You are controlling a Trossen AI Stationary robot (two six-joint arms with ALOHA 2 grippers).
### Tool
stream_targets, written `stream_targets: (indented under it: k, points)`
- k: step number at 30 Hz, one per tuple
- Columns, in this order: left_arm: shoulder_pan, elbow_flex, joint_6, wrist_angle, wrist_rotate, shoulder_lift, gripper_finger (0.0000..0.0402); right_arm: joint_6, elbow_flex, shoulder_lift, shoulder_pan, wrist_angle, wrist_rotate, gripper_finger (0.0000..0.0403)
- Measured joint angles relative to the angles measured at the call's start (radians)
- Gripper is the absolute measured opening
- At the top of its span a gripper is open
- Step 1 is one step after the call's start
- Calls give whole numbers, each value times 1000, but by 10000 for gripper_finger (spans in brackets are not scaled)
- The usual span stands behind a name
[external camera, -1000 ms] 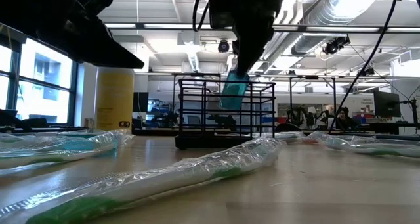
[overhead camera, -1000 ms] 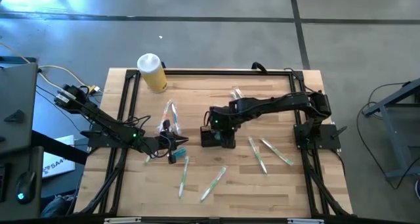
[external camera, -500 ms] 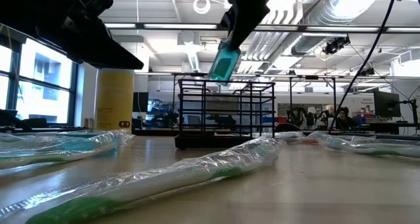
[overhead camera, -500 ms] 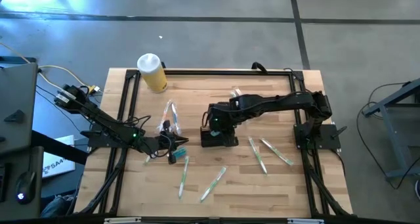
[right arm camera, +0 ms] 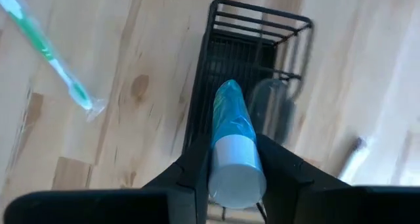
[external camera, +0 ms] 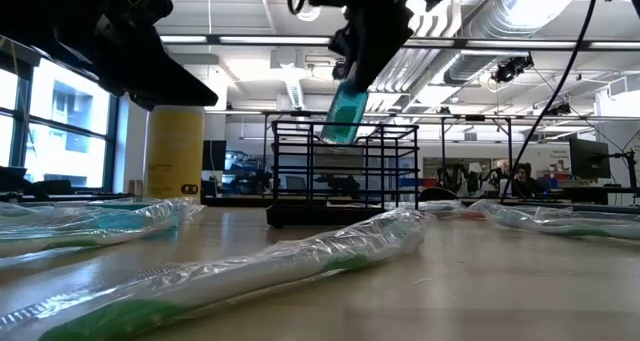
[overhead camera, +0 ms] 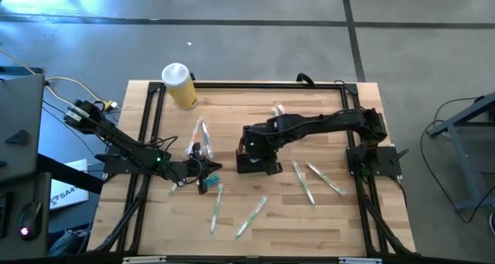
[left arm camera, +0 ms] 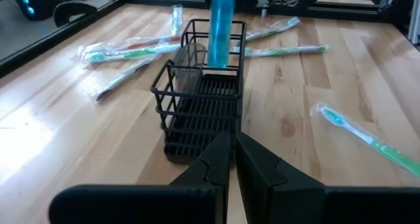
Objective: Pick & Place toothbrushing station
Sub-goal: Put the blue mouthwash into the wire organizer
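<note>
right gripper: clamped on blue toothpaste tube, above caddy | black mesh caddy: table centre | left gripper: closed, at caddy's 9 o'clock | wrapped toothbrushes: 6 o'clock

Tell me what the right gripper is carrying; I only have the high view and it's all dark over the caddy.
Observer: The right gripper holds a blue tube with a white cap.
Operator: Is the tube inside the caddy yet?
Observer: In the low view its lower end hangs tilted at the black mesh caddy's top rim.
Operator: What's the left arm doing?
Observer: The left gripper is shut, pointing at the caddy's near end, empty.
</note>
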Motion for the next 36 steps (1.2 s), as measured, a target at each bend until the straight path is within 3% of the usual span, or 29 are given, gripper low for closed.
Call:
stream_targets:
  k: [9, 22, 36]
  points:
    - [0, 0, -32, -27, 5, 0, 19, -9, 1, 49, 0, -9, -1, 89]
    - [0, 0, -35, -55, 129, 0, 19, -3, 1, 118, 0, 11, -24, 89]
    - [0, 0, -58, -81, 156, 0, 19, 21, 2, 144, -1, 19, -24, 89]
